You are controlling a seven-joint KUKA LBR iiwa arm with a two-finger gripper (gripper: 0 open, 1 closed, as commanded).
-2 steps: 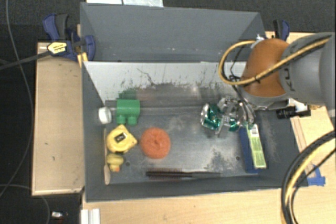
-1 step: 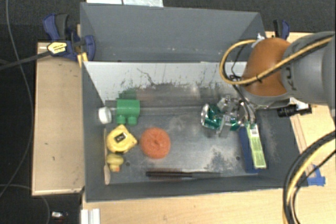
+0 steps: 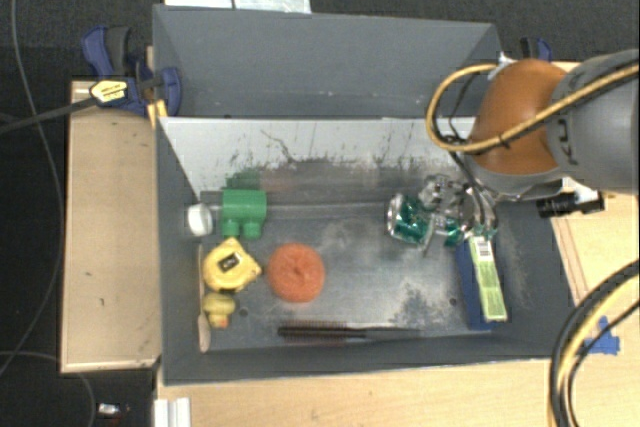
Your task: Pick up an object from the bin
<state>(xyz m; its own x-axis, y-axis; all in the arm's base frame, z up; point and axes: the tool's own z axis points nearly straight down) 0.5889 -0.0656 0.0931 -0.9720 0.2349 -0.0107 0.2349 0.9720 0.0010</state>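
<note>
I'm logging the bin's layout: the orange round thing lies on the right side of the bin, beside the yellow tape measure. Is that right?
No. The camera view shows the orange round thing on the left side of the bin, not the right; it does lie beside the yellow tape measure.

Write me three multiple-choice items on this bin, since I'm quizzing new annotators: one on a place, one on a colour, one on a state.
1. Where does the shiny teal thing lie?
A. just left of the gripper
B. in the left front corner
C. against the back wall

2. What colour is the block on the left side?
A. red
B. blue
C. green

3. How is the dark thin stick placed?
A. standing upright
B. lying flat at the front
C. hanging over the rim

Key: 1 A, it sits right beside the gripper; 2 C, its faces are plain green; 3 B, its whole length rests on the floor.
</note>
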